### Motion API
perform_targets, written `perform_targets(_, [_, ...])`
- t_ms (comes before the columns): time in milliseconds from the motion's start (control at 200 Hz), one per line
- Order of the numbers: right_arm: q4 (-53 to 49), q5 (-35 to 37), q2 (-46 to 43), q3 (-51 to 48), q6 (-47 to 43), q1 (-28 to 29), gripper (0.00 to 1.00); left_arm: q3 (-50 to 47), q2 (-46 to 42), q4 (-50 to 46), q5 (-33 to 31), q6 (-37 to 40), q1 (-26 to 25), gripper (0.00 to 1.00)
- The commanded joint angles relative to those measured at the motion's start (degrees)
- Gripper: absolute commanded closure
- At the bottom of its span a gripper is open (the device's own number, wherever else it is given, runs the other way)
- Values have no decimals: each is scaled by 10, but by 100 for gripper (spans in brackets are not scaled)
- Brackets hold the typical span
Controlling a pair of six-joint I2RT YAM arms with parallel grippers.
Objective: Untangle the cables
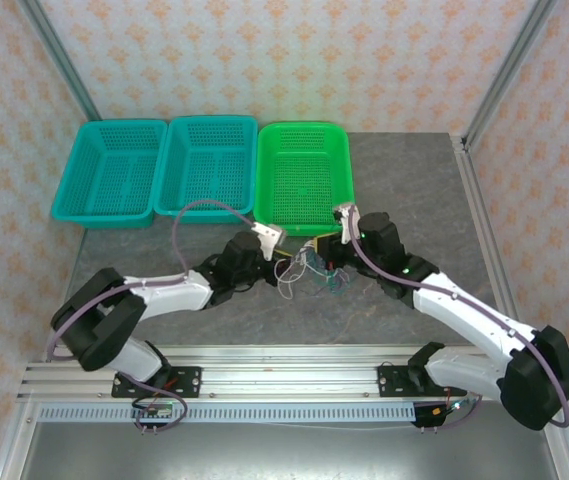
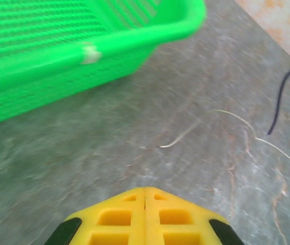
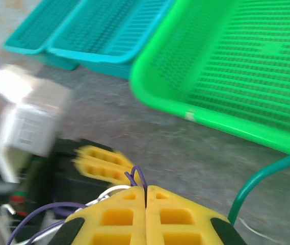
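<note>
Held up tangled over the desk point(image 1: 414, 190), the cables point(image 1: 309, 268) sit between two claws: right claw point(image 3: 145, 190) pinched shut on one purple cable point(image 3: 137, 176), left claw point(image 2: 145, 191) closed, empty. Farther off, two teal baskets point(image 1: 107, 170) and one green basket point(image 1: 304, 175).

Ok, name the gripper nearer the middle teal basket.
Left. The left gripper sits off the near right corner of the middle teal basket; the right gripper is farther right, before the green basket.
</note>
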Motion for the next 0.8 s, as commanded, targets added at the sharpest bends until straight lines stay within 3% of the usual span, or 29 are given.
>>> perform_targets(0, [-14, 138, -30, -18, 28, -2, 100, -37, -74, -64, -151, -28, 0, 100])
perform_targets(105, [-48, 229, -39, -39, 74, -2, 100, -54, -158, -170, -268, -60, 7, 100])
perform_targets(210, [-103, 347, -50, -57, 163, -2, 100, -55, -229, -274, -338, -100, 42, 100])
perform_targets(340, [-180, 474, -79, -73, 243, -12, 100, -58, -281, -348, -334, -154, 118, 100])
perform_targets(435, [-247, 519, -104, -78, 304, -52, 100, -67, -304, -364, -327, -183, 158, 100])
perform_targets(601, [-279, 479, -146, -108, 351, -148, 100, -59, -305, -388, -307, -210, 202, 100])
perform_targets(796, [-183, 362, -121, -132, 298, -156, 100, -59, -290, -345, -235, -199, 208, 100])
